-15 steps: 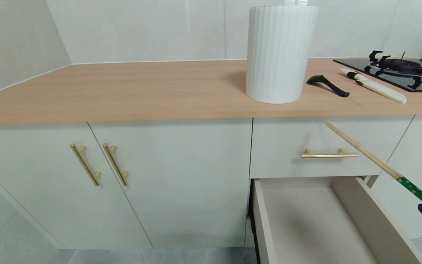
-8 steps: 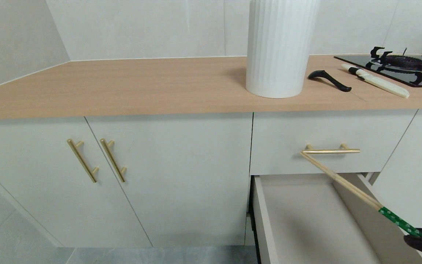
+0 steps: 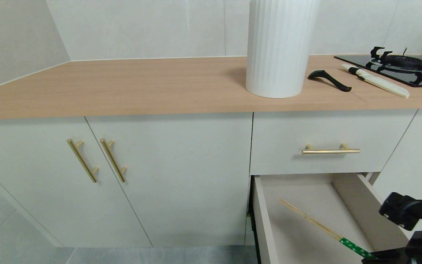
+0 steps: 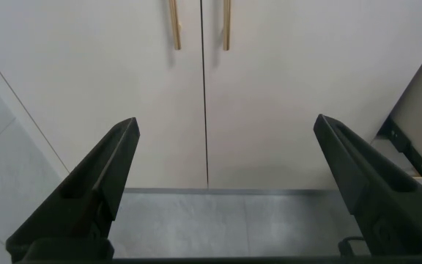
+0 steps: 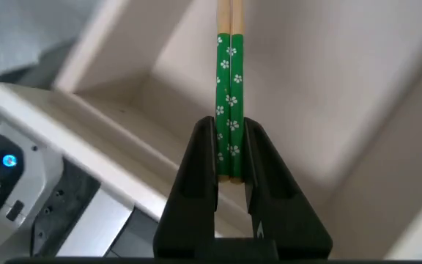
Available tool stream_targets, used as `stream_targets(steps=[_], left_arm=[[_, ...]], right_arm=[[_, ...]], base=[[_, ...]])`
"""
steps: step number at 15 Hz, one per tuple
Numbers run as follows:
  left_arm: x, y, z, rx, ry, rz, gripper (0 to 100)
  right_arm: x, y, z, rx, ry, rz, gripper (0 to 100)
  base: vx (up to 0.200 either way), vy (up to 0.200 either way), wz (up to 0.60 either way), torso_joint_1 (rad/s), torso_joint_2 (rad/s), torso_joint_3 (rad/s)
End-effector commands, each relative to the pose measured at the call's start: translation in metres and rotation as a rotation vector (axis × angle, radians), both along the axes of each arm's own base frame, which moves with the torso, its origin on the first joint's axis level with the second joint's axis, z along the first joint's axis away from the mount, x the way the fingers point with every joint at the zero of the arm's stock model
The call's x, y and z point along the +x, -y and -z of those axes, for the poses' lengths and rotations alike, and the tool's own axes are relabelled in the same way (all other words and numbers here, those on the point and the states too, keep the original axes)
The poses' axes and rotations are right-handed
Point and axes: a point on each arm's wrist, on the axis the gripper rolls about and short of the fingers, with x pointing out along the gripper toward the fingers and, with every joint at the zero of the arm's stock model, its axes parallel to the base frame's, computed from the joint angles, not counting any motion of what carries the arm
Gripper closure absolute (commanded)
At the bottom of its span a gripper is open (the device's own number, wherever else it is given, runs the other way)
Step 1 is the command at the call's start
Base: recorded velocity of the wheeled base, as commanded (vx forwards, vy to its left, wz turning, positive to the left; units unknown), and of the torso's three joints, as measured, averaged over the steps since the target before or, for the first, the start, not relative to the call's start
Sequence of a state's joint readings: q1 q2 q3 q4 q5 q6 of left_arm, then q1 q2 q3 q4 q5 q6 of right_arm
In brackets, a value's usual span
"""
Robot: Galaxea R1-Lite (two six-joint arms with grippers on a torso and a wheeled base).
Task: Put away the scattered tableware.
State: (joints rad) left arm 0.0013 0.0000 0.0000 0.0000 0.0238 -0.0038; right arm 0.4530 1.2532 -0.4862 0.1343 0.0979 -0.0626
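Right wrist view: chopsticks (image 5: 230,66) within right pincer (image 5: 230,133)

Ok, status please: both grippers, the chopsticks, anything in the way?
Left gripper open, facing the cabinet doors. Right gripper shut on chopsticks, tips down inside open drawer. Knife and black utensil on countertop, far from the path.

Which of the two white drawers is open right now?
The lower white drawer, pulled out beneath the shut upper drawer with the gold bar handle; the green-ended wooden chopsticks reach into it.
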Motion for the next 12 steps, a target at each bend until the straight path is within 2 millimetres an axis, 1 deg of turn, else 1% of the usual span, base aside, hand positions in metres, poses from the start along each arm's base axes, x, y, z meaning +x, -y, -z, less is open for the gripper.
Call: stream_targets(steps=[1,2,4,5,6,7,8,10,12], left_arm=[[0.0,0.0,0.0,-0.001,-0.002,-0.001,0],[0.0,0.0,0.0,-0.001,0.0,-0.001,0],[0.0,0.0,0.0,-0.001,-0.002,-0.001,0],[0.0,0.0,0.0,-0.001,0.0,-0.001,0],[0.0,0.0,0.0,-0.001,0.0,-0.001,0],[0.0,0.0,0.0,-0.001,-0.002,-0.001,0],[0.0,0.0,0.0,-0.001,0.0,-0.001,0],[0.0,0.0,0.0,-0.001,0.0,-0.001,0],[0.0,0.0,0.0,-0.001,-0.002,-0.001,0]], right_arm=[[0.048,-0.023,0.038,-0.056,-0.227,0.137,100],[0.064,-0.031,0.048,-0.054,-0.277,0.195,100],[0.099,-0.045,0.059,-0.054,-0.296,0.228,100],[0.111,-0.046,0.061,-0.05,-0.292,0.253,100],[0.13,-0.046,0.064,-0.032,-0.267,0.285,100],[0.141,-0.047,0.069,-0.023,-0.263,0.307,100],[0.147,-0.05,0.077,-0.033,-0.258,0.325,100],[0.157,-0.053,0.103,-0.056,-0.238,0.38,100],[0.157,-0.057,0.127,-0.091,-0.189,0.427,100]], base=[[0.0,0.0,0.0,0.0,0.0,0.0],[0.0,0.0,0.0,0.0,0.0,0.0],[0.0,0.0,0.0,0.0,0.0,0.0],[0.0,0.0,0.0,0.0,0.0,0.0],[0.0,0.0,0.0,0.0,0.0,0.0],[0.0,0.0,0.0,0.0,0.0,0.0],[0.0,0.0,0.0,0.0,0.0,0.0],[0.0,0.0,0.0,0.0,0.0,0.0],[0.0,0.0,0.0,0.0,0.0,0.0]])
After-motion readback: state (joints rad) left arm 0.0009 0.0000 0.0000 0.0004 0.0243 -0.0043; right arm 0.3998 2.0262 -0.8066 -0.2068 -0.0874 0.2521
